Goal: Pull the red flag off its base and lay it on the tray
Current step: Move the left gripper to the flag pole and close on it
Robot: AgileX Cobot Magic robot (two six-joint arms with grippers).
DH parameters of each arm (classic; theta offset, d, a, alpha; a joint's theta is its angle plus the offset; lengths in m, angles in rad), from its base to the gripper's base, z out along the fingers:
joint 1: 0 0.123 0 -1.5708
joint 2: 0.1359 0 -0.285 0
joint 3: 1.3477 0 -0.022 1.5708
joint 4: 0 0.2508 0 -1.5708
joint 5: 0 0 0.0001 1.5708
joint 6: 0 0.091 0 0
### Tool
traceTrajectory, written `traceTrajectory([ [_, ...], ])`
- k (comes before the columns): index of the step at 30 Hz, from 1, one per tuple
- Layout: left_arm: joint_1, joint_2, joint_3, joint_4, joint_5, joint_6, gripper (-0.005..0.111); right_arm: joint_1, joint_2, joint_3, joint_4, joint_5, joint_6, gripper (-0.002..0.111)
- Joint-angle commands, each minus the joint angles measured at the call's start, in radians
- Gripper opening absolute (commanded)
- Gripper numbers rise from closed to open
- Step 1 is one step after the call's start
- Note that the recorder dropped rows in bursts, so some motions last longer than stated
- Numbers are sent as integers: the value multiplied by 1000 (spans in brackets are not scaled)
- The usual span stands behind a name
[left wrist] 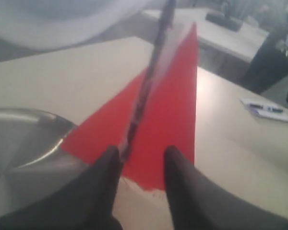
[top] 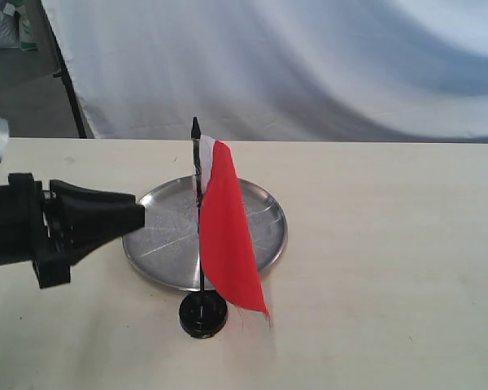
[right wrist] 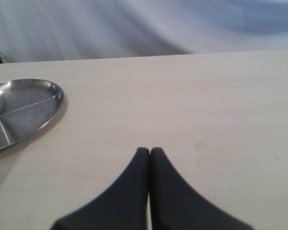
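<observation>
The red flag [top: 226, 236] stands upright on its thin black pole in the small black base [top: 202, 314], at the near edge of the silver tray [top: 159, 240]. My left gripper [top: 138, 213] comes in from the left, its tips a short way left of the pole, over the tray. In the left wrist view this gripper [left wrist: 141, 153] is open, the red flag [left wrist: 168, 110] and its pole just ahead, the pole close to one finger [left wrist: 110, 160]. The right gripper [right wrist: 150, 151] is shut on nothing over bare table, with the tray [right wrist: 19, 110] off to its side.
A pale wooden table [top: 390, 244] carries everything, with a white cloth backdrop [top: 309, 65] behind its far edge. In the left wrist view, papers and a pen [left wrist: 266, 109] lie on the same table, near its edge.
</observation>
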Motion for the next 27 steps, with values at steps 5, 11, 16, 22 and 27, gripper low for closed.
traceTrajectory([
  [5, 2, 136, -5, 83, -12, 189, 66, -6, -7, 4, -10, -5, -4, 0],
  [11, -70, 219, -5, -5, -10, 275, 62, -6, -7, 4, -10, -5, -4, 0],
  [16, -183, 283, -5, -162, -6, 438, 62, -6, -7, 4, -10, -5, -4, 0],
  [22, -259, 335, -21, -308, 6, 518, 62, -6, -7, 4, -10, -4, -4, 0],
  [27, -302, 384, -87, -331, 73, 518, 62, -6, -7, 4, -10, -4, -4, 0],
])
